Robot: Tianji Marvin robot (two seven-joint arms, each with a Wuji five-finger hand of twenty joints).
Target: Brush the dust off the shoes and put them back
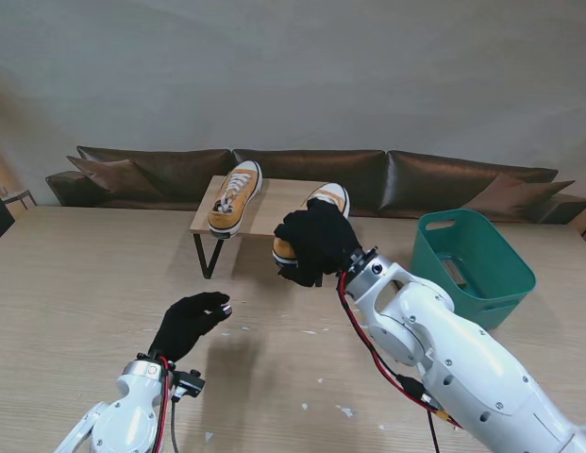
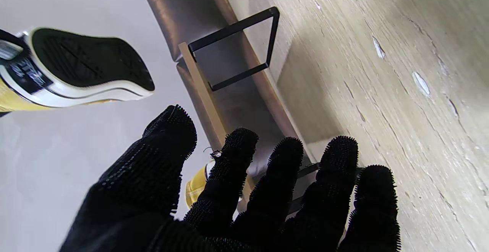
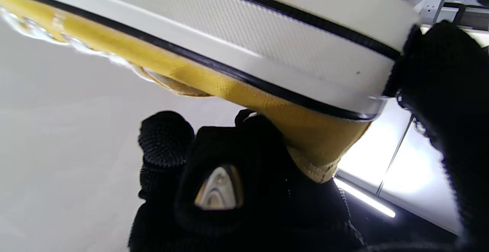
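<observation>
R hand (image 1: 316,243) clamped on yellow shoe (image 1: 328,200) off rack (image 1: 206,219), L hand (image 1: 190,321) empty w/ fingers apart, 2nd shoe (image 1: 235,196) on rack

The black-gloved right hand (image 1: 314,243) covers most of the yellow canvas sneaker (image 1: 326,203) it grips; only its two ends show. In the left wrist view that sneaker's (image 2: 82,66) heel is cut off.

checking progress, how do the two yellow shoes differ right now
The left shoe rests untouched on the wooden rack; the right shoe is gripped at its heel by the right robot hand. The left shoe shows its laces; the right is mostly covered. Both are yellow with white soles.
</observation>
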